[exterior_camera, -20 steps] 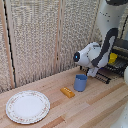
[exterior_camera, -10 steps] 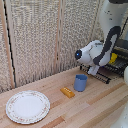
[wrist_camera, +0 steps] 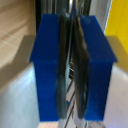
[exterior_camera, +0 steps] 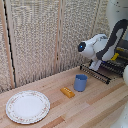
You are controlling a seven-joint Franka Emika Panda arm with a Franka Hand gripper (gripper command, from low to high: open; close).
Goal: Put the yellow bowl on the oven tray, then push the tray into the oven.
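Observation:
In the exterior view my white grabber (exterior_camera: 94,65) reaches down onto the near edge of the dark slatted baking sheet (exterior_camera: 100,74), which sticks out from the oven (exterior_camera: 122,56) at the exterior view's right. A bit of the yellow dish (exterior_camera: 116,57) shows on the sheet behind my wrist. In the wrist view the grabber (wrist_camera: 71,65) is seen close up: its two blue fingers (wrist_camera: 47,65) are pressed almost together on a thin dark metal edge. The yellow dish (wrist_camera: 120,20) shows just beyond them.
A blue cup (exterior_camera: 80,82) stands on the wooden table just in front of the sheet, with a flat orange-yellow block (exterior_camera: 67,92) beside it. A large white patterned plate (exterior_camera: 27,106) lies at the exterior view's left. A slatted wall stands behind.
The arm has risen slightly. The cup, block and plate have not moved.

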